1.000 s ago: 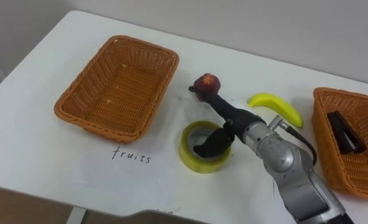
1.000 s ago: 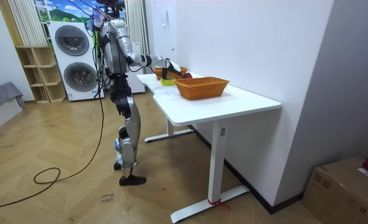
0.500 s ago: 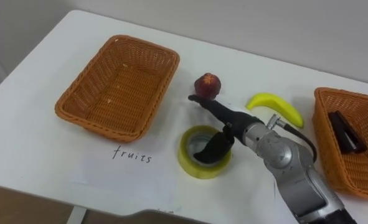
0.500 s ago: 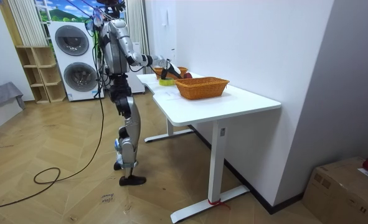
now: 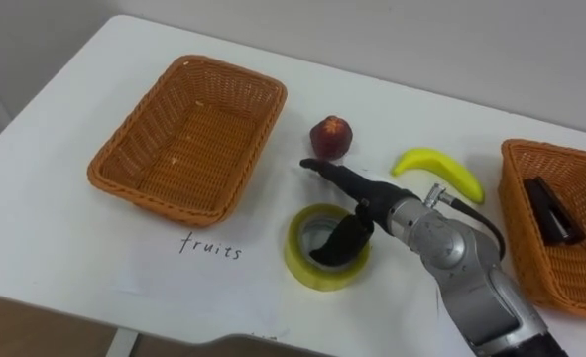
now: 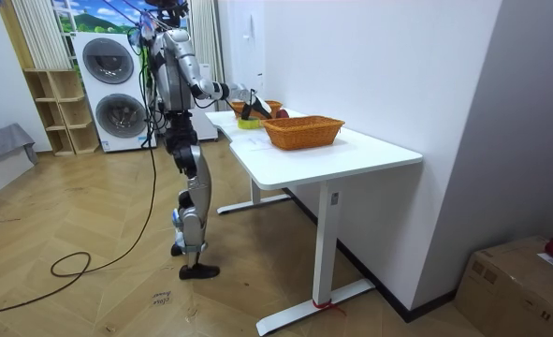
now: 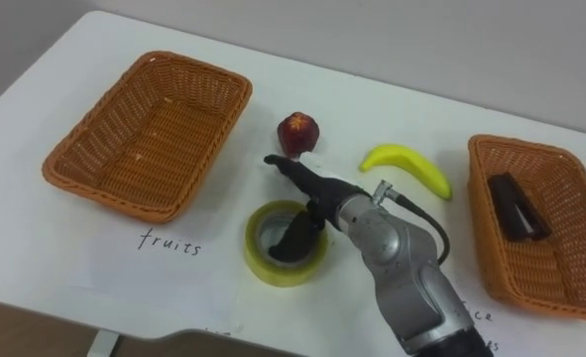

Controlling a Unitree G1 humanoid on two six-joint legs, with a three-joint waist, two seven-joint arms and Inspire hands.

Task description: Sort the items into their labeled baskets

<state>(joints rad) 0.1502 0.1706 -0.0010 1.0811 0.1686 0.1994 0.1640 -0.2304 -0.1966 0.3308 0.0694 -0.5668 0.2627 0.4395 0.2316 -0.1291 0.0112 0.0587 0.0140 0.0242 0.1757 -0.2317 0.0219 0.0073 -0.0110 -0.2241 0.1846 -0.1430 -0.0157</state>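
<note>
White table (image 5: 74, 228), yellow tape roll (image 5: 307, 268) near its front edge, right hand (image 5: 367, 203) spread wide over it, thumb down in the hole, fingers straight toward the apple (image 5: 330, 136); banana (image 5: 439, 167) lies beside the right-edge basket (image 5: 560, 288).

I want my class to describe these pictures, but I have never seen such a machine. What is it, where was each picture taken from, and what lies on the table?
It is a human-shaped robot standing at a white table, where it sorts things into baskets. The two close pictures come from cameras in its head, looking down at the work. The wide picture comes from a camera standing across the room. On the table lie an empty wicker basket, a red fruit, a banana, a roll of yellow tape and a second basket with a dark object in it. The robot's right hand reaches into the middle of the roll, which lies flat. It does not grip the roll.
</note>
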